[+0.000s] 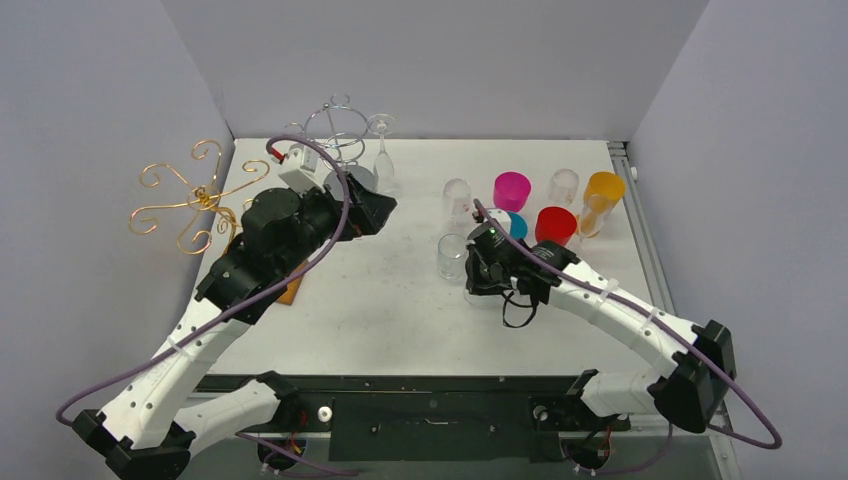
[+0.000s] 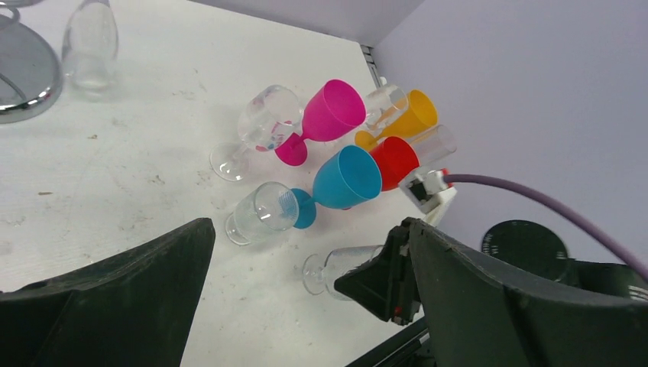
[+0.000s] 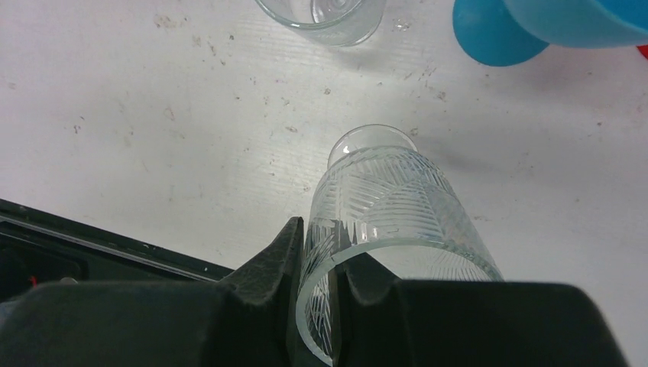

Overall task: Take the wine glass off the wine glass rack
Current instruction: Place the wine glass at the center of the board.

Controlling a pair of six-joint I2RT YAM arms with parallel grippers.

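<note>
The wine glass is clear, with leaf-like lines cut into its round bowl. It is off the rack, low over the white, speckled desk, just in front of the other cups. The right tool is nearly closed and pinches the thin rim between two black fingers. Close by are smooth plastic cups: a blue cup, a red cup, a pink cup and an orange cup. Over on the left stands the shiny silver wire wine glass rack with its round base. The left tool is near it, wide apart and holding nothing.
</note>
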